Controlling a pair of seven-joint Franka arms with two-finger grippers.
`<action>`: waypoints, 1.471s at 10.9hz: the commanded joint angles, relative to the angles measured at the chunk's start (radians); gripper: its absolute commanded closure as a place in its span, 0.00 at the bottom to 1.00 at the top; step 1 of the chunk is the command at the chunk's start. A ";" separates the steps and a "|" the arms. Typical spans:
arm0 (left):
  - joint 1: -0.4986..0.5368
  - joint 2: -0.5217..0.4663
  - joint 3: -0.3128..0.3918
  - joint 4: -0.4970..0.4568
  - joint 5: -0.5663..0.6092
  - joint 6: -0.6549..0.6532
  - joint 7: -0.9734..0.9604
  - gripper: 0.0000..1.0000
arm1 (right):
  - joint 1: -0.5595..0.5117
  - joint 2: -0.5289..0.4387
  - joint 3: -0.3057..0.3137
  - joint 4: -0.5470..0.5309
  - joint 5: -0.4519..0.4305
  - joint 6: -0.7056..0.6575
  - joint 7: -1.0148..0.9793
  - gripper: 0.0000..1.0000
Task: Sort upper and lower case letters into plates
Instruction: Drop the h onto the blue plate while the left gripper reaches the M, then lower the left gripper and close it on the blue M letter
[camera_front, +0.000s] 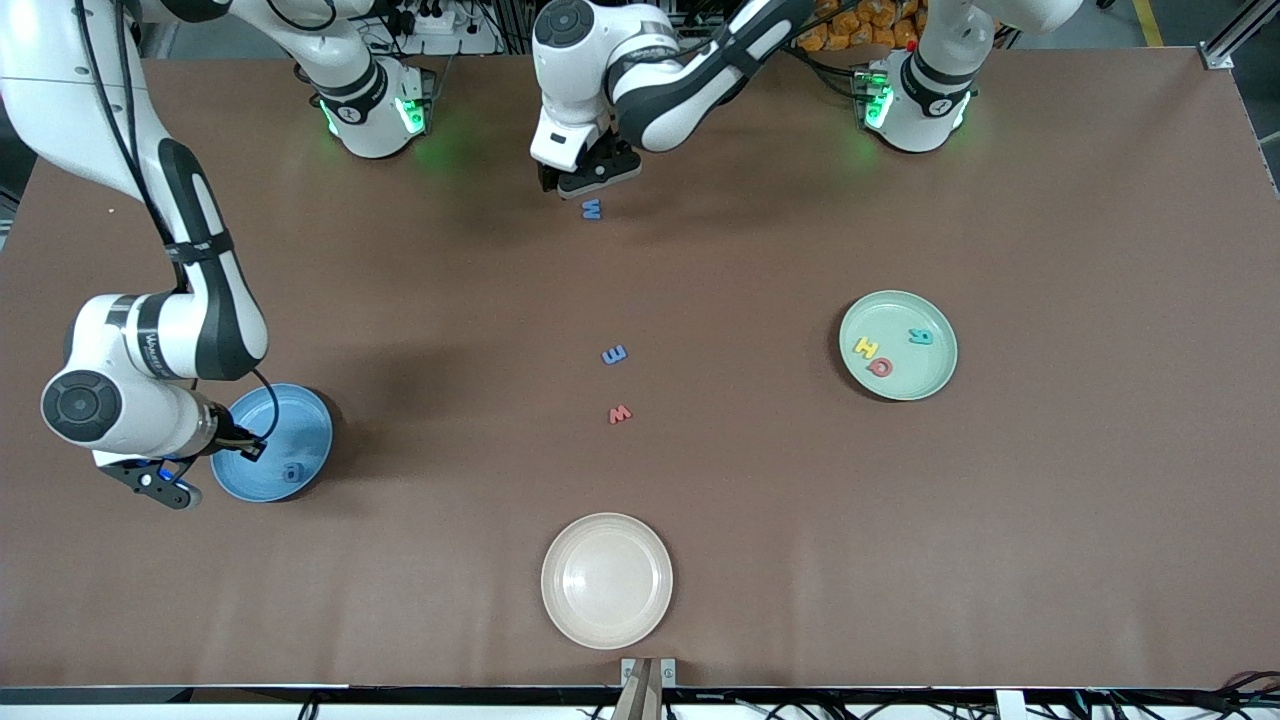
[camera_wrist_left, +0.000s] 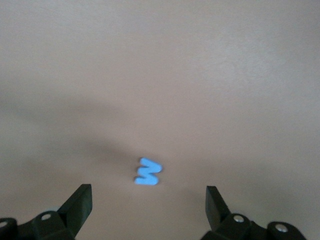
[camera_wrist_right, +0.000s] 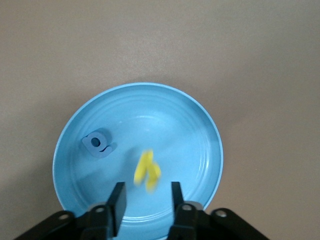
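**Letters half sorted, yellow one dropping into the blue plate**

Going across the front view from the right arm's end. Right gripper (camera_wrist_right: 146, 205) hangs over the blue plate (camera_front: 300, 425), fingers (camera_wrist_right: 118, 206) a narrow gap apart with nothing between them. A yellow letter (camera_wrist_right: 147, 171), blurred, is just under the tips over the plate's middle, so it looks mid-fall. A blue letter (camera_front: 292, 472) already lies in that plate.

Middle of the table: a blue w (camera_front: 592, 209) sits close to the robot bases, and the left gripper (camera_wrist_left: 148, 200) hovers right over it, fingers (camera_wrist_left: 80, 202) spread wide, not touching it. Nearer the camera are a blue E (camera_front: 614, 354) and then a red w (camera_front: 620, 414), loose on the table. Nearest the camera is a cream plate (camera_front: 560, 610).

Toward the left arm's end, the green plate (camera_front: 930, 385) holds a yellow H (camera_front: 865, 347), a red letter (camera_front: 880, 367) and a teal letter (camera_front: 920, 336).
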 joint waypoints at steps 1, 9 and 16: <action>-0.010 0.127 0.010 0.039 0.177 0.101 -0.126 0.00 | -0.003 -0.034 0.020 -0.010 -0.015 -0.048 0.005 0.00; -0.015 0.202 0.008 0.005 0.196 0.135 -0.125 0.00 | 0.025 -0.034 0.023 -0.008 -0.007 -0.059 0.010 0.00; -0.013 0.201 -0.004 -0.027 0.182 0.156 -0.095 0.00 | 0.031 -0.034 0.023 -0.011 -0.007 -0.060 0.008 0.00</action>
